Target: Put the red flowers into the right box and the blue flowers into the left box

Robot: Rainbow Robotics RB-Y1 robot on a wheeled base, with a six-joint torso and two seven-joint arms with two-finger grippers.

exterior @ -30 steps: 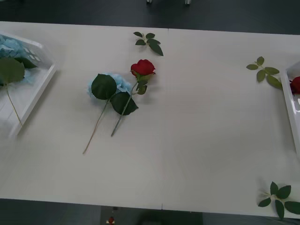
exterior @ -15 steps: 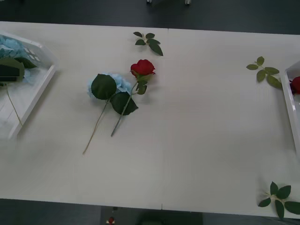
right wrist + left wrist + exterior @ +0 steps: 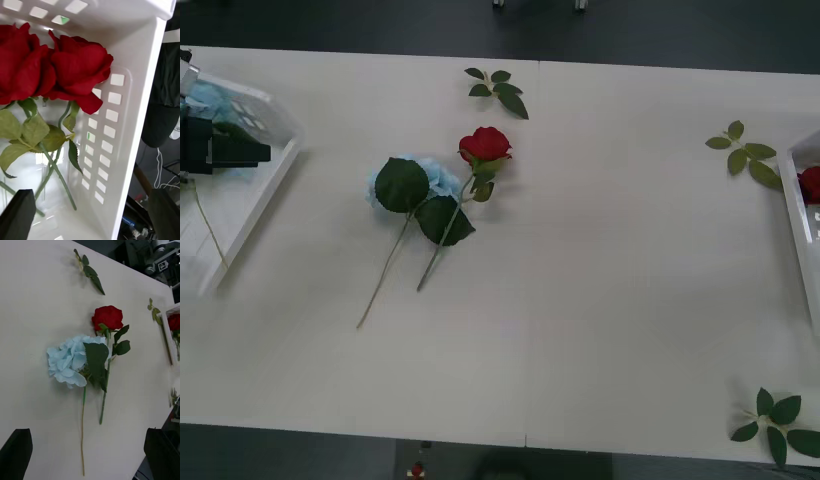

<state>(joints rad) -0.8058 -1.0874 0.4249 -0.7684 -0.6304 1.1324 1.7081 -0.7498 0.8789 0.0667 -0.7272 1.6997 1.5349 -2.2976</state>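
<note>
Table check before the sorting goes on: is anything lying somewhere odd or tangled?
One red rose and one blue flower lie unsorted mid-table, side by side, leaves overlapping. Three bloomless leaf sprigs lie loose near the table edges. The left pincer is over the left box.

From above we look forward and down on the table (image 3: 580,330), taking in nearly its whole width, with the left box (image 3: 265,170) cut by one edge and the right box (image 3: 802,225) by the other. Our left wrist camera looks down across the table's middle from some way off, its black fingers (image 3: 17,452) at the corners; it shares with the front view the rose (image 3: 108,318) beside the blue flower (image 3: 71,362), the leaf sprig (image 3: 89,270) beyond them, and a corner of the right box. Our right wrist camera sits close inside the right box (image 3: 135,123), facing its slotted wall and the roses (image 3: 78,69) lying there.
</note>
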